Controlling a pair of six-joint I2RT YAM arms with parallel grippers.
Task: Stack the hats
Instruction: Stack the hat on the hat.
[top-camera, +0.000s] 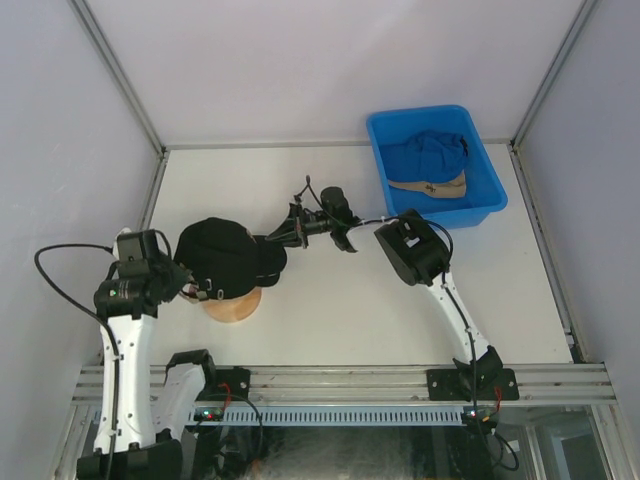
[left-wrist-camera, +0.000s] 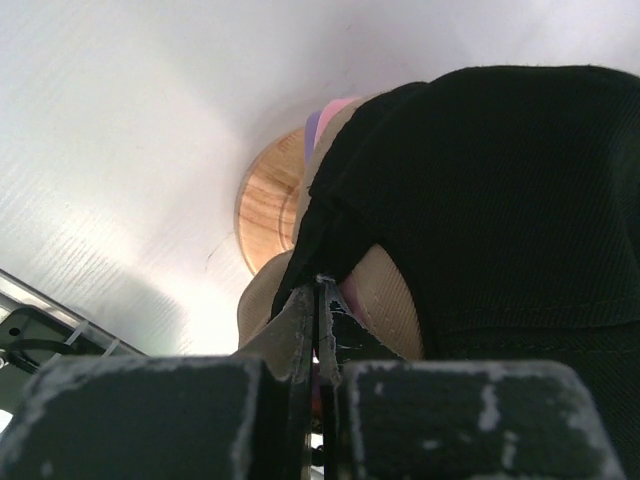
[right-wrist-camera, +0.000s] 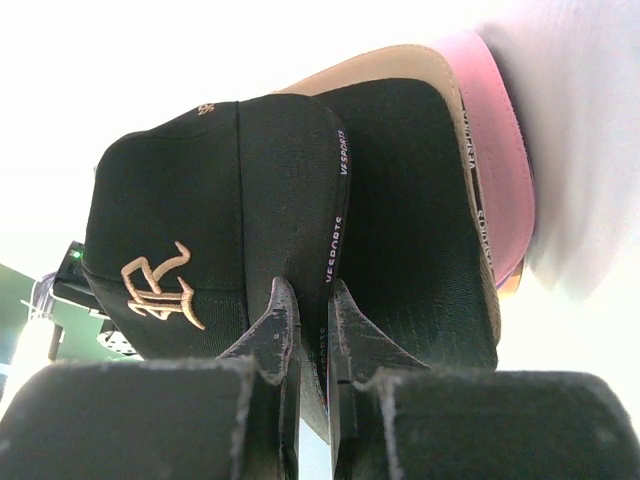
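A black hat (top-camera: 225, 255) with a gold emblem tops a stack on the round wooden head-form (top-camera: 235, 305). Under it in the left wrist view show a tan hat (left-wrist-camera: 385, 300), a pink hat (left-wrist-camera: 335, 105) and a sliver of lavender hat (left-wrist-camera: 312, 128). My left gripper (top-camera: 188, 283) sits at the stack's left side, shut on the black hat's lower back edge (left-wrist-camera: 320, 285), and the fabric draws to a point there. My right gripper (top-camera: 275, 240) is shut on the black hat's brim (right-wrist-camera: 312, 295), seen edge-on. Pink (right-wrist-camera: 500, 150) and tan (right-wrist-camera: 400, 55) brims lie beyond it.
A blue plastic bin (top-camera: 490, 200) stands at the back right and holds a blue hat (top-camera: 425, 155) and a tan hat (top-camera: 430, 187). Grey walls with metal rails enclose the white table on three sides. The arms' mounting rail runs along the near edge.
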